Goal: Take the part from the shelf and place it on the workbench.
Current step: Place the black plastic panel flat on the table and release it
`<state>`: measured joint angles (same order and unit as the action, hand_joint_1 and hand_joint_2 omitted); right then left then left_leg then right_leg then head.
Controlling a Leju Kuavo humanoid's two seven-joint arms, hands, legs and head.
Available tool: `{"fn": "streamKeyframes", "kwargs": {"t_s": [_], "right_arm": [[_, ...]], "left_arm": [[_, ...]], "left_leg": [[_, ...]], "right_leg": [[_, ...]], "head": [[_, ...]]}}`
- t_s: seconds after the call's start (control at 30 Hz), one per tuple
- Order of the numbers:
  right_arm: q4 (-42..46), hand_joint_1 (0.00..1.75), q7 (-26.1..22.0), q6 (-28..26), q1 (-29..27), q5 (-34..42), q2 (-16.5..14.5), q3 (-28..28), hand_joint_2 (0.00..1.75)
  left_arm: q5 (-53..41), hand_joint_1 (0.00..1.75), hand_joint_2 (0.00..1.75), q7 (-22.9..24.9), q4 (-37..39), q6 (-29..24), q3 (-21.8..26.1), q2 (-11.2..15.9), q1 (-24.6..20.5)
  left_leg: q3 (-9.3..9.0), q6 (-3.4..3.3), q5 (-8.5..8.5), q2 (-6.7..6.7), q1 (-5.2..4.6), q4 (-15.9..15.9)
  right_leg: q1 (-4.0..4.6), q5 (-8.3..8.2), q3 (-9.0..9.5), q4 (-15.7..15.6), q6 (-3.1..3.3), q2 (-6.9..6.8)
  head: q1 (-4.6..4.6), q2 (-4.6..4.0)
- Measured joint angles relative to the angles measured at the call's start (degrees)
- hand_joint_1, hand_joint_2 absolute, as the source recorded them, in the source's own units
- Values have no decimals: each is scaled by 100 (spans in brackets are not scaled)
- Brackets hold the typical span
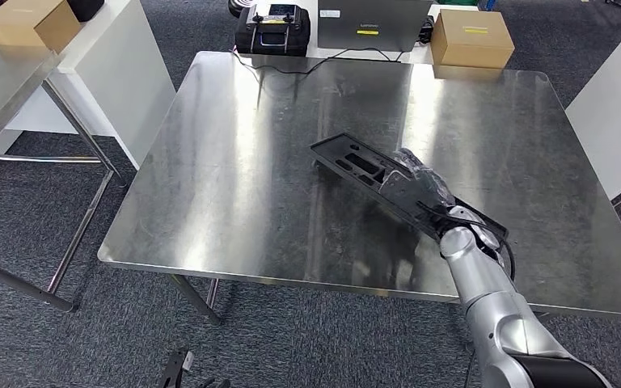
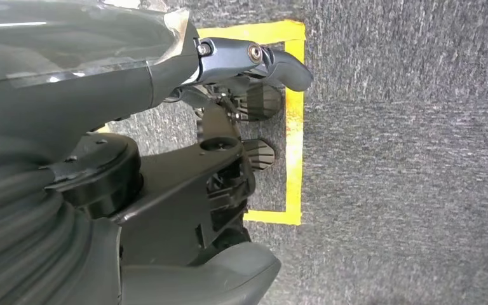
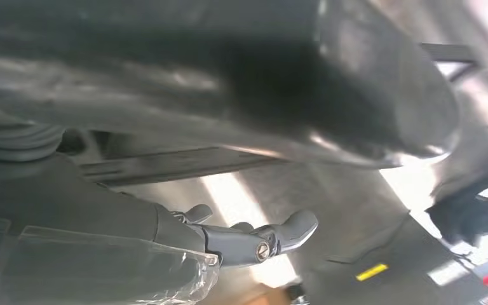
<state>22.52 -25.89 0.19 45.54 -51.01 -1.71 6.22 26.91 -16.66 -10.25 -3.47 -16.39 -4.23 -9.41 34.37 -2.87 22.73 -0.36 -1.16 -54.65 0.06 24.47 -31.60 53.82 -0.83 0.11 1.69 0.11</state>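
Your right hand point(image 1: 420, 187) grips the part point(image 1: 372, 174) over the right half of the steel surface point(image 1: 234, 178), fingers wrapped around its near end. You cannot tell from the head view whether the part's far end touches the surface or hangs just above it. The part lies well inside the surface, away from the far edge and left edge alike, with the near edge closest, just behind your wrist. Broad bare steel lies to the left of the part and beyond it. The part is a long, flat black plastic tray-like panel with a raised rim and several rectangular recesses and cut-outs, set at a slant running from near right to far left. Past the far edge sit a cardboard box point(image 1: 472, 38), a black case point(image 1: 272, 29) and a grey laptop point(image 1: 376, 23). Your left hand point(image 2: 254, 82) hangs over grey carpet point(image 2: 406, 159) crossed by yellow tape point(image 2: 292, 121), fingers apart and holding nothing.
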Motion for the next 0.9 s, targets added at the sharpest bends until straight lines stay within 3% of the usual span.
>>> {"fn": "streamKeyframes", "kwargs": {"t_s": [0.07,0.4,0.9], "right_arm": [[124,0,-16,-106,-10,13,-21,-19,0],[950,0,659,-1469,-269,-672,-44,521,0],[1704,0,830,-1521,-586,-719,-25,964,0]], "left_arm": [[31,0,0,3,0,-43,12,10,14],[108,0,0,80,0,-242,124,-14,33],[114,0,0,86,0,-227,142,-19,41]], "left_leg": [[-1,0,0,-1,0,0],[-6,0,0,5,0,0],[-10,0,1,6,0,-1]], "right_leg": [[0,0,1,0,0,0],[0,0,6,0,0,1],[-1,0,9,-1,0,1]], "head": [[-1,0],[0,0],[-1,0]]}}
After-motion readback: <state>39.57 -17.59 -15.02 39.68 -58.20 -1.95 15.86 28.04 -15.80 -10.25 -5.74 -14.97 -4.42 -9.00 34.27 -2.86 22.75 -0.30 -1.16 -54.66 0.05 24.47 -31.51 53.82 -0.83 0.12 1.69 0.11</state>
